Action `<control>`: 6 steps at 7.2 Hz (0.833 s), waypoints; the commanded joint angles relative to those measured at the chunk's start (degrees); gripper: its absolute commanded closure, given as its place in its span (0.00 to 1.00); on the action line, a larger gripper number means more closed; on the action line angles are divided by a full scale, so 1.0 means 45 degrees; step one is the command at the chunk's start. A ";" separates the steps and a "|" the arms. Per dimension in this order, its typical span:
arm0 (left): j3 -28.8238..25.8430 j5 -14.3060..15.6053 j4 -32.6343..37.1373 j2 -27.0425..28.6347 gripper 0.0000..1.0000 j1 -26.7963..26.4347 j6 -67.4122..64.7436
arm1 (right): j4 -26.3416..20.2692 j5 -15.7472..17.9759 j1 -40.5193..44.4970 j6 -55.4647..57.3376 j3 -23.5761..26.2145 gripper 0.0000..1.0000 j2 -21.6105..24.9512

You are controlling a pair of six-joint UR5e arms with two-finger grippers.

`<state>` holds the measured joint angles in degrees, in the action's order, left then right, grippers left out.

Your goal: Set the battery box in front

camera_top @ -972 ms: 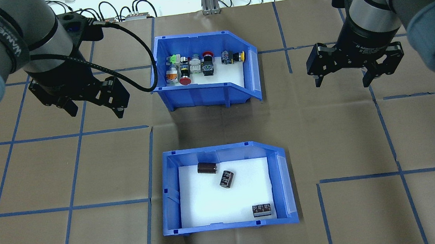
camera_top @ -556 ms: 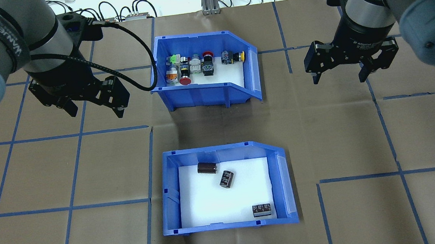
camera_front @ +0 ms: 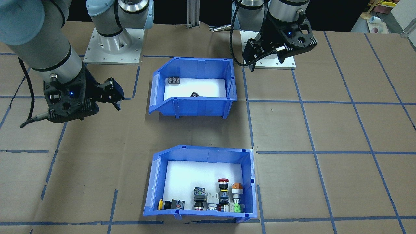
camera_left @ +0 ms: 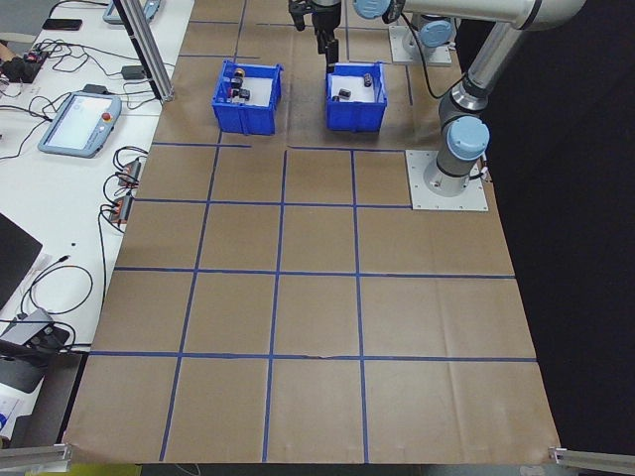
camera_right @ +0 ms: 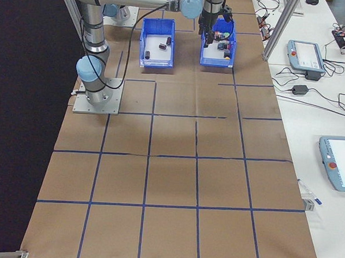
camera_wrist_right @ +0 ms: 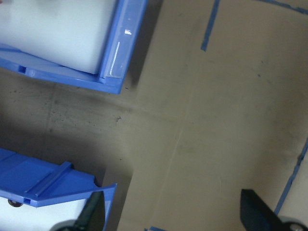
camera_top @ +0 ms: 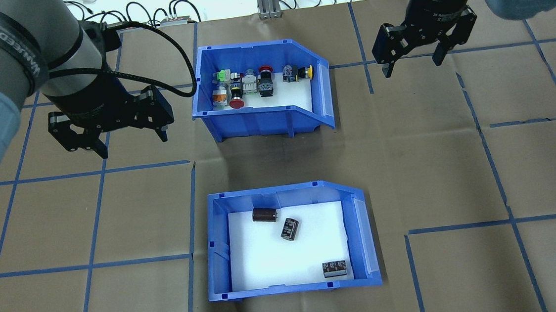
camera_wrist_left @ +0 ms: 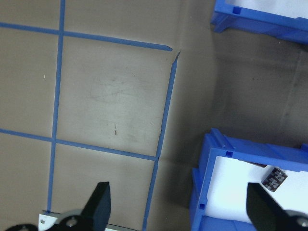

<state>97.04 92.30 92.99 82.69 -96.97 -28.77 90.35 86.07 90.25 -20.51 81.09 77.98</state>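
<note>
Across the front-facing view, the left pincer (camera_front: 267, 58) hangs with fingers apart and empty, up beside the battery box (camera_front: 194, 87), which sits near the robot's base. The right pincer (camera_front: 110, 97) is likewise spread, the box just off to its side. Nearer the camera lies the button bin (camera_front: 200, 182), rigid blue plastic with a sloped open end.

From overhead, the battery box (camera_top: 289, 239) lies below and between both pincers; its white liner carries three dark cylinders. Neither pincer touches it, so the move looks not yet begun.

Through the left wrist camera, a box corner shows beside one finger above the taped brown surface (camera_wrist_left: 110, 96).
</note>
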 commanded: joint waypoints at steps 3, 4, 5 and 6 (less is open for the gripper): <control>0.1905 -0.0178 -0.0040 -0.1087 0.02 -0.2489 -1.0008 | 0.0019 -0.0084 0.1619 -0.6488 -0.2272 0.00 -0.2088; 0.2917 -0.1166 -0.0330 -0.1787 0.02 -0.2745 -1.1579 | 0.0135 0.0071 0.2397 -0.7134 -0.2897 0.00 -0.2751; 0.4203 -0.1311 -0.1416 -0.2375 0.02 -0.2979 -1.4263 | 0.0542 0.1194 0.3391 -0.7585 -0.3618 0.00 -0.3473; 0.5376 -0.1312 -0.2974 -0.2806 0.02 -0.3388 -1.5470 | 0.0604 0.1669 0.4329 -0.7609 -0.4399 0.00 -0.4292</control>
<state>114.92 87.12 86.47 72.75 -110.31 -89.32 92.25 90.34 104.74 -53.49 65.33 62.85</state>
